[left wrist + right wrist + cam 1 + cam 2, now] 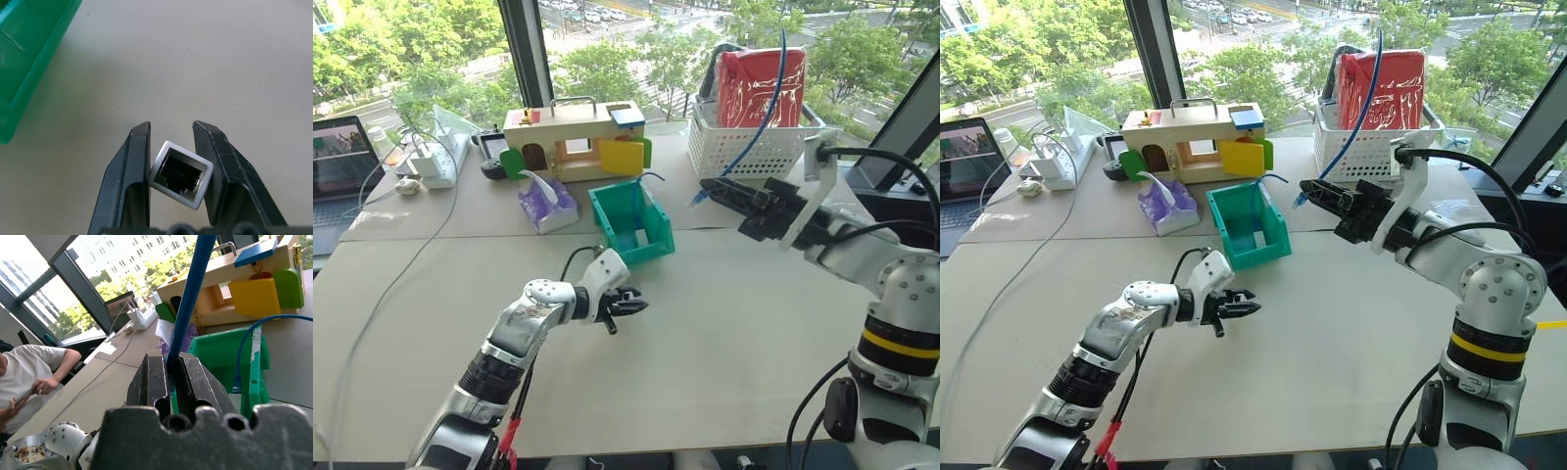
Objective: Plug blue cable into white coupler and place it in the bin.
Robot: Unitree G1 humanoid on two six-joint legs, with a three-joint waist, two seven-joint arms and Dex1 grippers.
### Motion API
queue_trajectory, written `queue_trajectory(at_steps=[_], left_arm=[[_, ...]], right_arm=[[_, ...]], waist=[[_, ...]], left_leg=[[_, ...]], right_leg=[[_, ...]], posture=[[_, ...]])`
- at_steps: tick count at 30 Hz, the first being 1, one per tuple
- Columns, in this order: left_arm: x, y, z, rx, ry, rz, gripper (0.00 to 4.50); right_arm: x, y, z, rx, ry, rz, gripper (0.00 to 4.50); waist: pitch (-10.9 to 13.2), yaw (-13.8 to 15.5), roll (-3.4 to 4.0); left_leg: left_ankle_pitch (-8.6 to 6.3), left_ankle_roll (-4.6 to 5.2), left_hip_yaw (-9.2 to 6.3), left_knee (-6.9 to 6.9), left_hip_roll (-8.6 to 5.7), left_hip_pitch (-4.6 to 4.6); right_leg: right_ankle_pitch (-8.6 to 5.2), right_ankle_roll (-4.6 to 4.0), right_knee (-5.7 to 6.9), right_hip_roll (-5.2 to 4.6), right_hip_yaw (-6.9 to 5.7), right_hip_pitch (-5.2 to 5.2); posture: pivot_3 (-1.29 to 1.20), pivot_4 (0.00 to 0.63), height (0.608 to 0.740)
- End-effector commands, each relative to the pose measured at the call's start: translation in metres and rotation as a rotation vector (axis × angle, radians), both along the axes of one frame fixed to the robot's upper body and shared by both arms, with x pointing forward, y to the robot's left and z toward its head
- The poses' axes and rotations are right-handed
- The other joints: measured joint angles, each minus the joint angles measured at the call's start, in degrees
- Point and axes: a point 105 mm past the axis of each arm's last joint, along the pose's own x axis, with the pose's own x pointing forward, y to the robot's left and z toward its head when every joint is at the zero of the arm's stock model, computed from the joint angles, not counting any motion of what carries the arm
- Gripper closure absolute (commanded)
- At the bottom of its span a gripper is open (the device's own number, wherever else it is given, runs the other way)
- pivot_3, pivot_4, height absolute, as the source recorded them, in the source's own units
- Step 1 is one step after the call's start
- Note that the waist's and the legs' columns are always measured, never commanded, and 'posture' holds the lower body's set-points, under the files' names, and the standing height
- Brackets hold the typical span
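Left wrist view: white coupler (181,175) between left hand (172,128) fingers.

You are looking at a matt, paper-like worktop (724,343), a glossy plastic bin (631,223), a smooth white coupler (180,174) and a wooden toy house (578,137).

A: Do you see any writing, label or number you could read out?

B: No, you won't find a legible one. The laptop (340,162) at the far left of the desk (705,333) has its screen lit, but whatever is on it is too small for you to make out.

A: And the red bag (762,86) in the white basket (754,147)?

B: You get only pale marks on it, no letters.
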Motion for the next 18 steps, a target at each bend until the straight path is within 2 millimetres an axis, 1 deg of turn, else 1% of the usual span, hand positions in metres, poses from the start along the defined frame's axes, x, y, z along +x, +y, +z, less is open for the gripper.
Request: queue_trajectory(at_steps=[1,2,4,5,8,9,11,12,18], left_arm=[[-0.013,-0.009,0.0,-0.003,0.005,-0.029,3.62],[-0.014,-0.009,-0.001,0.0,0.005,-0.026,3.62],[-0.015,-0.01,-0.002,0.006,0.004,-0.025,2.59],[-0.016,-0.01,-0.003,0.011,0.002,-0.023,2.33],[-0.018,-0.009,-0.003,0.024,0.004,-0.029,1.15],[-0.018,-0.009,-0.003,0.027,0.0,-0.029,0.86],[-0.017,-0.008,-0.002,0.033,-0.009,-0.036,0.11],[-0.017,-0.008,-0.001,0.035,-0.014,-0.038,0.04],[-0.018,0.002,0.002,0.07,-0.056,-0.109,0.04]], right_arm=[[-0.007,-0.003,0.018,0.027,-0.082,-0.006,4.5],[-0.006,-0.003,0.018,0.028,-0.083,-0.005,4.5],[-0.006,-0.002,0.019,0.028,-0.086,-0.004,4.5],[-0.006,-0.002,0.019,0.029,-0.087,-0.004,4.5],[-0.006,-0.002,0.02,0.031,-0.091,-0.003,4.5],[-0.006,-0.002,0.02,0.031,-0.091,-0.004,4.5],[-0.006,-0.002,0.02,0.032,-0.092,-0.004,4.5],[-0.006,-0.003,0.02,0.032,-0.093,-0.005,4.5],[-0.006,-0.003,0.02,0.037,-0.095,-0.008,4.5]], waist=[[0.0,0.01,0.0],[0.0,0.02,0.0],[0.0,0.04,0.0],[0.0,0.07,0.0],[0.0,0.19,0.0],[0.0,0.21,0.0],[0.0,0.2,0.0],[0.0,0.18,0.0],[0.0,-0.03,0.0]], left_leg=[[0.0,0.0,0.0,0.0,0.0,0.0],[0.0,0.0,0.0,0.0,0.0,0.0],[0.0,0.0,0.0,0.0,0.0,0.01],[0.0,0.0,0.0,0.0,0.0,0.01],[0.0,0.0,0.0,0.02,-0.01,0.02],[0.0,0.0,0.0,0.02,-0.01,0.03],[0.0,0.0,0.0,0.02,0.0,0.05],[0.0,0.0,0.0,0.02,0.0,0.06],[0.0,0.0,0.0,0.02,0.0,0.1]], right_leg=[[0.0,0.0,-0.02,0.0,0.0,0.0],[0.0,0.0,-0.04,0.0,0.0,0.01],[0.0,0.0,-0.05,0.0,0.0,0.02],[0.0,0.0,-0.05,0.0,0.0,0.02],[0.0,0.0,-0.08,0.0,0.0,0.06],[0.0,0.0,-0.09,0.0,0.0,0.08],[0.0,0.0,-0.09,0.0,0.0,0.09],[0.0,0.0,-0.08,0.0,0.0,0.09],[0.0,0.0,-0.07,0.0,0.01,0.09]], posture=[[0.0,0.15,0.74],[0.0,0.15,0.74],[0.0,0.15,0.74],[0.0,0.15,0.74],[0.0,0.15,0.74],[0.0,0.15,0.74],[0.0,0.15,0.74],[0.0,0.15,0.74],[0.0,0.15,0.74]])
